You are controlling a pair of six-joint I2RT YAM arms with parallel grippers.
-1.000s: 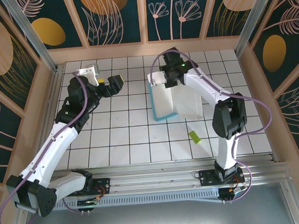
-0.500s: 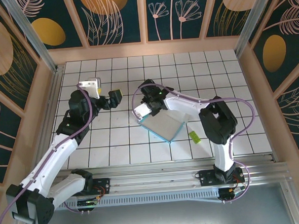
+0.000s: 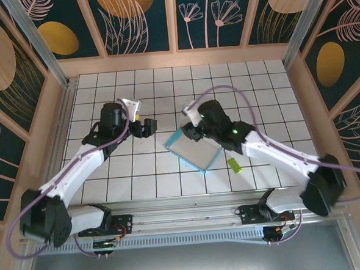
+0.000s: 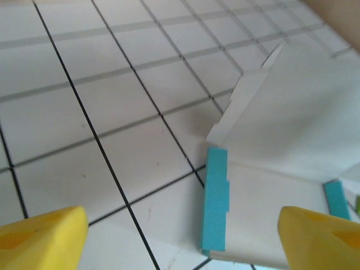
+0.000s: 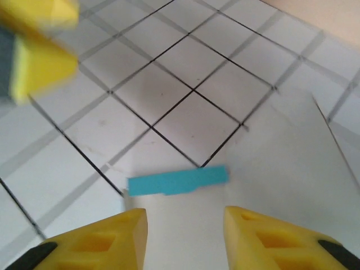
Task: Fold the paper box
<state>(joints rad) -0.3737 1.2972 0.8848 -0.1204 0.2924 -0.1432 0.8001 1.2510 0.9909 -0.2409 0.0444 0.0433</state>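
The paper box [image 3: 198, 151] lies flat on the tiled floor, white face up, with turquoise showing along its edges. My right gripper [image 3: 188, 133] hovers over its far-left corner. In the right wrist view that gripper [image 5: 185, 220] is open, its yellow fingers apart above the white face [image 5: 270, 163], and a turquoise flap [image 5: 177, 180] lies just ahead. My left gripper [image 3: 149, 126] is left of the box, apart from it and open. In the left wrist view the left gripper [image 4: 183, 220] faces the turquoise flap [image 4: 216, 197] and a raised white flap [image 4: 253, 95].
A small lime-green strip [image 3: 234, 164] lies on the tiles just right of the box. Wooden walls [image 3: 175, 60] enclose the tiled floor on three sides. A metal rail [image 3: 202, 204] runs along the near edge. A left finger [image 5: 39, 62] appears at the right wrist view's top left.
The box went from being held by the right gripper to lying free. The right gripper opened and let it go. The left gripper moved right and down towards the box.
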